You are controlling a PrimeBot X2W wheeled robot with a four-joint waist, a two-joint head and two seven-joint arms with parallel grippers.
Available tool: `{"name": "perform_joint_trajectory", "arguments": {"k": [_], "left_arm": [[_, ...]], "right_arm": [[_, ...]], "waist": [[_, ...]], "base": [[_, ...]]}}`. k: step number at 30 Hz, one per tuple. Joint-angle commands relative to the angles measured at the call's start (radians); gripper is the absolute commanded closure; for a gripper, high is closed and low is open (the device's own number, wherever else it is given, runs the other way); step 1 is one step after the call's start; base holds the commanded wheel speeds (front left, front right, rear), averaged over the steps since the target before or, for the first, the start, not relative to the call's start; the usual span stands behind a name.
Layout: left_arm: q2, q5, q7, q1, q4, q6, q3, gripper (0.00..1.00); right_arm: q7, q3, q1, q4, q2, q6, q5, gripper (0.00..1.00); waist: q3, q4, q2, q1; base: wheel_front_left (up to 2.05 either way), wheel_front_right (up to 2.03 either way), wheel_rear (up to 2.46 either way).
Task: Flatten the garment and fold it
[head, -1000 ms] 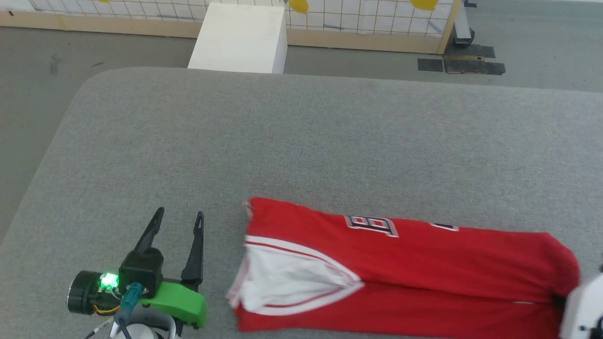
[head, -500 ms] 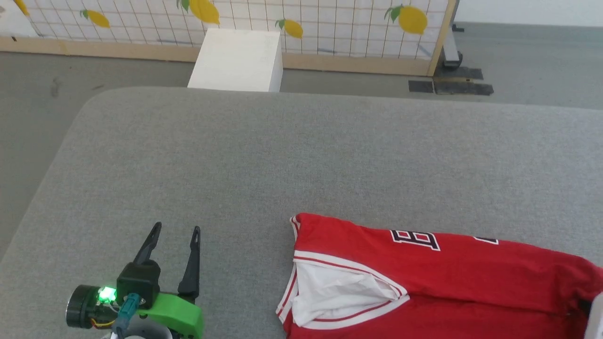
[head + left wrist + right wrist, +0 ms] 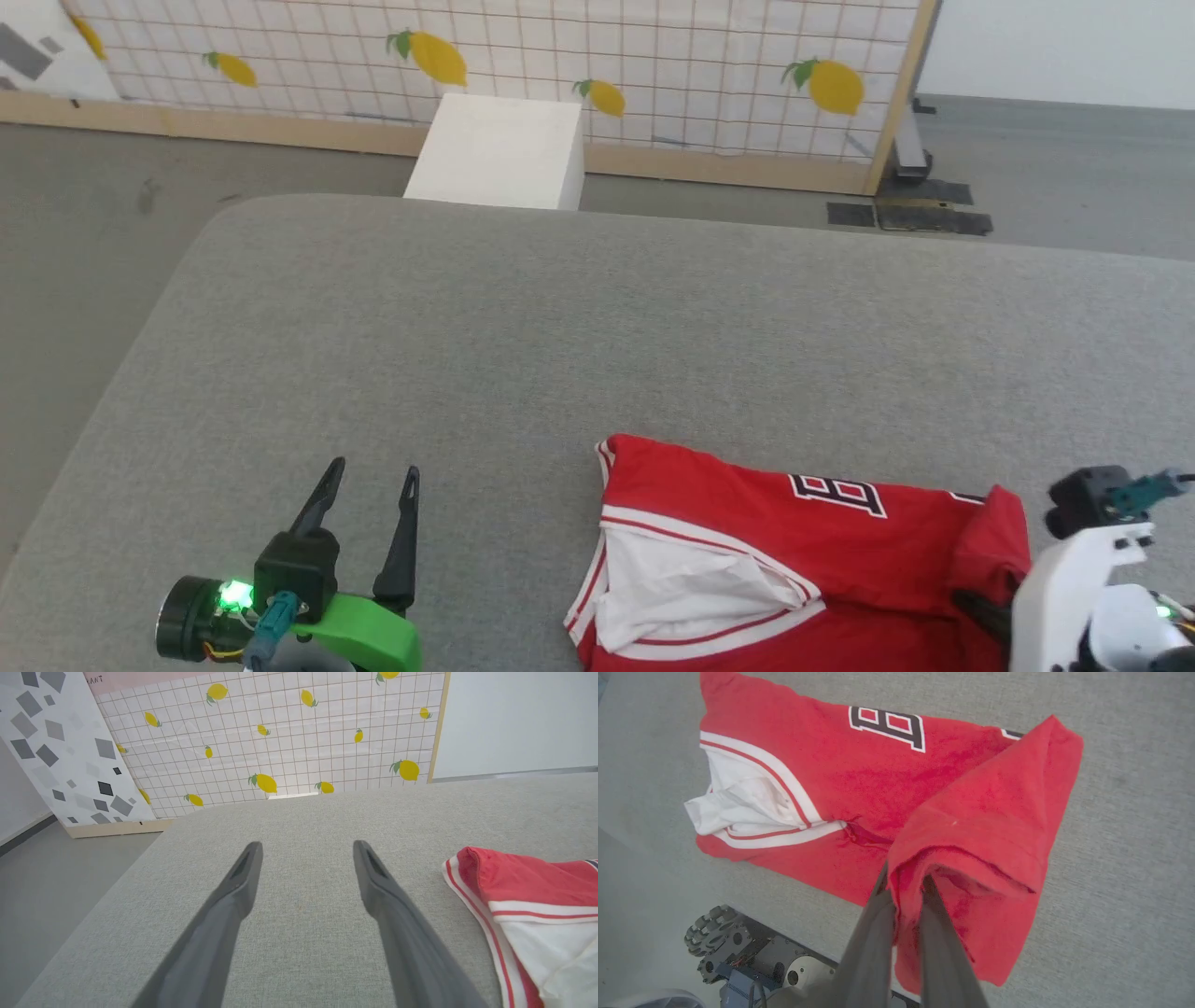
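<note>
Table (image 3: 560, 327), grey and padded: garment (image 3: 747, 523) lies at its near edge, right of centre, lettering up, right end lifted and doubled back. Right gripper (image 3: 903, 877), above the table's near edge, fingers nearly together, pinches that red end. Left gripper (image 3: 373, 467), over the table's near-left part, fingers spread wide, empty.

I see matt, slightly fuzzy cloth on the garment (image 3: 887, 774), and rough grey woven fabric covering the table (image 3: 560, 327).
</note>
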Motion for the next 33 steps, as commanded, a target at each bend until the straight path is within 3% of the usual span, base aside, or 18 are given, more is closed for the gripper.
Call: {"name": "perform_joint_trajectory", "arguments": {"k": [1, 13, 27, 28, 29, 30, 33], "left_arm": [[-0.008, 0.016, -0.005, -0.007, 0.002, -0.002, 0.003, 0.0], [-0.037, 0.043, -0.005, -0.032, 0.006, -0.004, 0.006, 0.0], [-0.094, 0.083, -0.005, -0.076, 0.017, -0.021, 0.019, 0.0], [-0.097, 0.085, -0.005, -0.076, 0.018, -0.023, 0.021, 0.0], [-0.099, 0.087, -0.005, -0.075, 0.019, -0.024, 0.023, 0.0], [-0.101, 0.089, -0.005, -0.074, 0.02, -0.026, 0.026, 0.0], [-0.108, 0.094, -0.005, -0.074, 0.026, -0.029, 0.033, 0.0]], "right_arm": [[0.015, 0.016, -0.017, -0.02, 0.019, -0.001, 0.018, 1.0], [0.122, 0.159, -0.181, -0.054, 0.148, -0.001, 0.049, 1.0], [0.091, 0.313, -0.314, 0.128, 0.168, -0.001, -0.021, 0.98], [0.075, 0.323, -0.324, 0.138, 0.172, -0.001, -0.018, 0.65], [0.065, 0.328, -0.331, 0.146, 0.177, -0.001, -0.012, 0.16], [0.054, 0.335, -0.339, 0.154, 0.184, -0.001, 0.001, 0.0], [0.028, 0.353, -0.361, 0.163, 0.198, -0.001, 0.037, 0.0]], "waist": [[0.002, 0.024, 0.0, 0.0], [0.069, 0.133, 0.0, 0.0], [0.15, 0.222, 0.0, 0.0], [0.152, 0.224, 0.0, 0.0], [0.152, 0.224, 0.0, 0.0], [0.153, 0.224, 0.0, 0.0], [0.152, 0.221, 0.0, 0.0]], "base": [[0.0, 0.0, 0.0], [0.0, 0.0, 0.0], [0.0, 0.0, 0.0], [0.0, 0.0, 0.0], [0.0, 0.0, 0.0], [0.0, 0.0, 0.0], [0.0, 0.0, 0.0]]}}
